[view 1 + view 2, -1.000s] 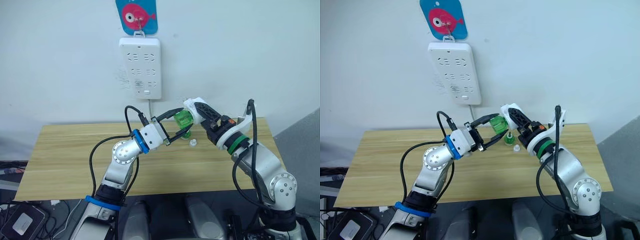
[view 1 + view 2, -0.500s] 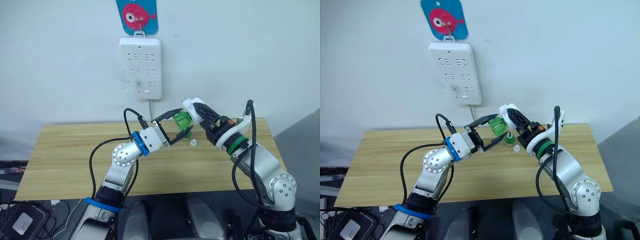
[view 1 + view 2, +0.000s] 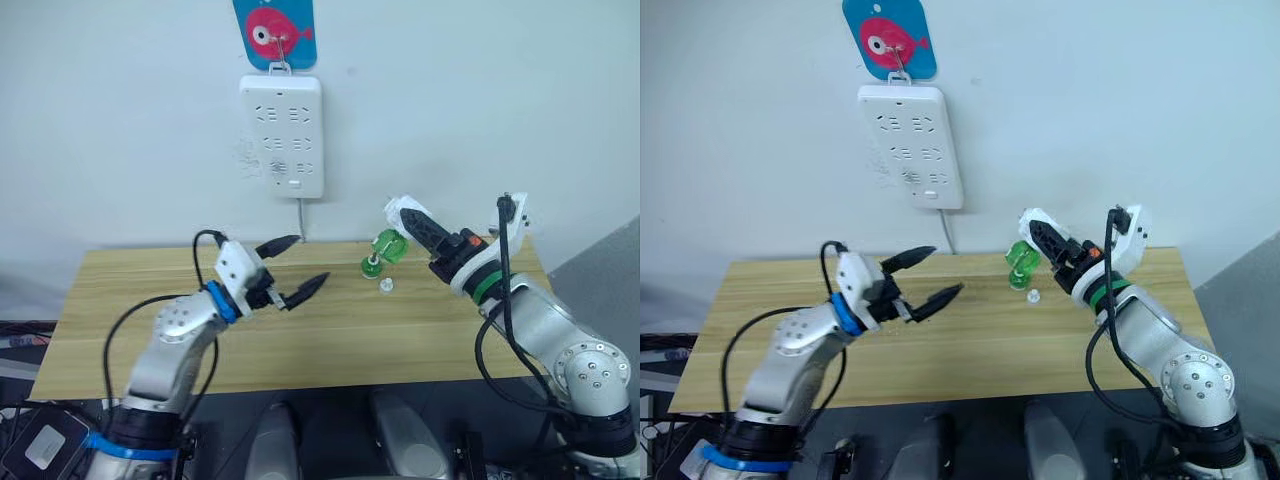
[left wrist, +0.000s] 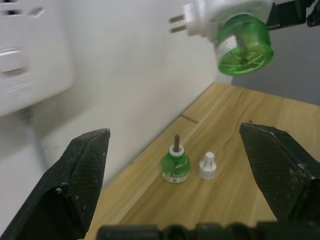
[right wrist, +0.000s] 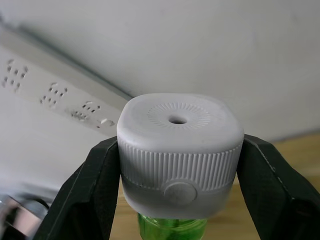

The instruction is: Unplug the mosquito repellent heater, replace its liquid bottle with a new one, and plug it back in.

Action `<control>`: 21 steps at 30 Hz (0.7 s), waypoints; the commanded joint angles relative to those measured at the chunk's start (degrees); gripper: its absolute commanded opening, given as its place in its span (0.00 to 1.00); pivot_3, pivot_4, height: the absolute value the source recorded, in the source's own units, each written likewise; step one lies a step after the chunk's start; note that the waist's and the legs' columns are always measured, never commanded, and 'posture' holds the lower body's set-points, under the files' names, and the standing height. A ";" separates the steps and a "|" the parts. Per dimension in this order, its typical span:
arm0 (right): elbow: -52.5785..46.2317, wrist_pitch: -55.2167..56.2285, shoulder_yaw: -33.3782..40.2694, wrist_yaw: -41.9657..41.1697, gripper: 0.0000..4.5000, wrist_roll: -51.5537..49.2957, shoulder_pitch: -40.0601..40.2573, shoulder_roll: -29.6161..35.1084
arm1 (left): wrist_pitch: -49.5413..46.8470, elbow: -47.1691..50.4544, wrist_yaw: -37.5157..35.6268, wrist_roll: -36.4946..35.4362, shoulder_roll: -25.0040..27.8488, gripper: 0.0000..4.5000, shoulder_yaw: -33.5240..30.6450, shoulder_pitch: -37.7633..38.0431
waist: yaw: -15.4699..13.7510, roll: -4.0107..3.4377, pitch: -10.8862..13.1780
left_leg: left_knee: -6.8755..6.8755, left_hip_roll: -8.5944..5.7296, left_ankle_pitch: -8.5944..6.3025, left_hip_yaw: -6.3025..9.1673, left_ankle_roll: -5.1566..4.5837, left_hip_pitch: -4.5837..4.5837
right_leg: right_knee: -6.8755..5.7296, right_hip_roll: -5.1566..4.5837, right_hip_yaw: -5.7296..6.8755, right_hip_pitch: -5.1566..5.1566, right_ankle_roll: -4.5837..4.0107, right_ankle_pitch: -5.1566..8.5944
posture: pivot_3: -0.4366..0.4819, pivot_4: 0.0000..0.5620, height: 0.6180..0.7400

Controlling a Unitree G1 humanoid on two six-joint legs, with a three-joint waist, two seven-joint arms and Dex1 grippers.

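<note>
Holding the small white rounded plastic heater (image 5: 180,150) pinched in my right gripper (image 3: 432,238); left gripper (image 3: 296,268), spread, has let go its green bottle (image 4: 245,44), fitted; replugging next.

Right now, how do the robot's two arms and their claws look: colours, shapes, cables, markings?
Both arms have silver-grey rounded joints and white wrist blocks, with black cables looping along them. The left arm carries a blue ring at the wrist; the right arm carries a green ring and a small orange part. The left claw and the right claw each have two black, pointed fingers.
</note>
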State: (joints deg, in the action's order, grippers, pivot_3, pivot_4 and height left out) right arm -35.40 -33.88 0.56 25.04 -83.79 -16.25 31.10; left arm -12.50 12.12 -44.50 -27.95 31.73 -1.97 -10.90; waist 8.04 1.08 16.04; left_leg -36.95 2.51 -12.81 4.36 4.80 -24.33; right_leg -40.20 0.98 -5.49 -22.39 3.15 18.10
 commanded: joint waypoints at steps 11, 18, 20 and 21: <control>-9.23 -3.89 -4.29 -20.14 0.66 24.62 -5.42 6.82 | -14.29 -16.71 -7.46 -6.50 6.85 1.00 -5.95 -22.20 | -0.15 0.01 0.00 | 0.04 -0.03 -0.01 0.01 0.00 -0.07 | 0.12 -0.03 0.06 -0.02 -0.01 -0.01 | 0.26 0.42 0.91; -11.32 -5.84 -4.11 -22.38 0.66 28.45 -4.23 5.50 | -11.25 -27.93 -12.79 -2.66 4.92 1.00 -3.48 -31.28 | -0.11 0.01 0.00 | 0.02 -0.05 -0.01 0.03 0.00 -0.16 | 0.12 -0.05 0.10 -0.08 -0.02 -0.01 | 0.24 0.42 0.91; -11.37 -5.94 -3.64 -22.51 0.66 28.69 -3.68 4.39 | -10.39 -30.16 -14.12 -1.68 4.40 1.00 -2.91 -33.01 | -0.10 0.01 0.00 | 0.02 -0.05 -0.01 0.03 0.00 -0.15 | 0.11 -0.05 0.11 -0.09 -0.02 -0.01 | 0.24 0.43 0.91; -11.18 -5.93 -3.13 -22.20 0.66 28.08 -3.39 3.41 | -10.12 -31.10 -14.56 -1.29 4.10 1.00 -2.77 -33.79 | -0.10 0.01 0.00 | 0.02 -0.04 -0.01 0.03 0.00 -0.15 | 0.11 -0.04 0.11 -0.09 -0.02 -0.01 | 0.24 0.43 0.91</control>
State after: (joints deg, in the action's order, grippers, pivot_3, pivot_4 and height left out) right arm -44.23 -40.51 -4.20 3.03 -55.28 -19.71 35.51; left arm -24.15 -18.60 -57.68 -29.92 35.85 -4.63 -43.13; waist 7.94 1.09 16.04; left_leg -36.93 2.48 -12.82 4.40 4.80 -24.48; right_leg -40.09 0.94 -5.36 -22.48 3.13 18.09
